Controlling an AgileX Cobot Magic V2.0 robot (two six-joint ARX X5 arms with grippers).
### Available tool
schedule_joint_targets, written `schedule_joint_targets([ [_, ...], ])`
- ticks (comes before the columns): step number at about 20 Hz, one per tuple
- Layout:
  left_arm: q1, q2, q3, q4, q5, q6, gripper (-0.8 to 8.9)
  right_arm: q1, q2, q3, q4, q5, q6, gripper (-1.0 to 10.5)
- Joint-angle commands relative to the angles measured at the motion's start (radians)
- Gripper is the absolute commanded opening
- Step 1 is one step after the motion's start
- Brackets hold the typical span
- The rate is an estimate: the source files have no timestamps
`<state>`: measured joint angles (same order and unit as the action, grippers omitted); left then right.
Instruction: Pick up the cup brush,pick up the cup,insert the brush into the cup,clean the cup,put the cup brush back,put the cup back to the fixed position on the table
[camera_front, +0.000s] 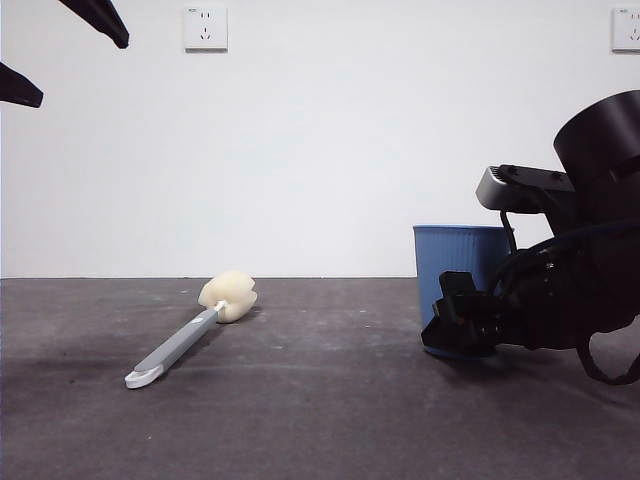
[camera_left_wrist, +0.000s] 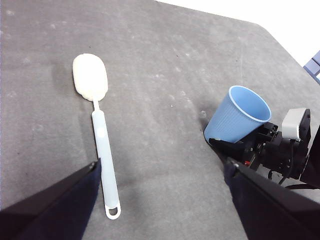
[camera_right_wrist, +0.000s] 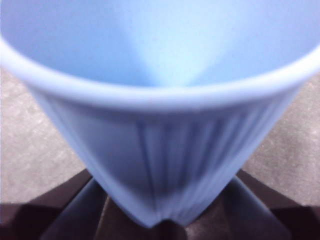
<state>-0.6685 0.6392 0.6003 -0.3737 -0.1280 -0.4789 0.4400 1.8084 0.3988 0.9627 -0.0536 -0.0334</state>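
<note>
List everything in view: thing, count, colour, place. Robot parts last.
brush: one, grey handle, cream sponge head, lying flat on the table, apart from the cup.
cup: one, blue, ribbed, upright on the table, between the right claw's jaws.
table: one, dark grey, under everything.
wall: white, behind the table.
sockets: two, white, high on the wall.
left claw: one, black, open, raised above the brush, holding nothing.
right claw: one, black, low at the cup's base, jaws either side of it.
</note>
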Motion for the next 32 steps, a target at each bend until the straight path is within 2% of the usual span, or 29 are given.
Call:
schedule_joint_targets([
  [1, 0.001, -0.002, -0.005, 0.005, -0.003, 0.014, 4.13, 0.006, 0.017, -0.020, -0.082, -0.027, 0.044, 4.5],
  [6, 0.001, -0.002, -0.005, 0.006, -0.003, 0.014, 4.13, 0.006, -0.076, -0.020, -0.149, -0.048, 0.045, 4.8],
  [9, 0.001, -0.002, -0.005, 0.005, -0.003, 0.013, 4.13, 0.006, -0.158, -0.020, -0.278, -0.047, 0.045, 4.8],
  [14, 0.001, -0.002, -0.005, 0.003, 0.005, 0.013, 4.12, 0.020, -0.420, -0.020, -0.636, -0.054, 0.065, 4.8],
  [19, 0.001, -0.002, -0.005, -0.026, 0.076, 0.013, 4.09, 0.030, -0.936, -0.006, -1.067, -0.130, 0.169, 4.7],
  [23, 0.001, -0.002, -0.003, -0.018, 0.161, 0.013, 4.08, 0.034, -1.249, 0.112, -1.446, -0.131, 0.176, 4.6],
  [26, 0.001, -0.002, -0.003, -0.019, 0.230, 0.013, 4.04, 0.034, -1.312, 0.259, -1.651, -0.137, 0.164, 4.0],
  [27, 0.001, -0.002, -0.003, -0.023, 0.249, 0.013, 3.90, 0.034, -1.310, 0.308, -1.713, -0.157, 0.151, 4.0],
  [29, 0.001, -0.002, -0.003, -0.037, 0.282, 0.012, 2.45, 0.034, -1.291, 0.380, -1.794, -0.191, 0.142, 3.2],
  [32, 0.001, -0.002, -0.003, -0.048, 0.314, 0.012, 0.19, 0.034, -1.260, 0.412, -1.818, -0.273, 0.127, 0.3],
])
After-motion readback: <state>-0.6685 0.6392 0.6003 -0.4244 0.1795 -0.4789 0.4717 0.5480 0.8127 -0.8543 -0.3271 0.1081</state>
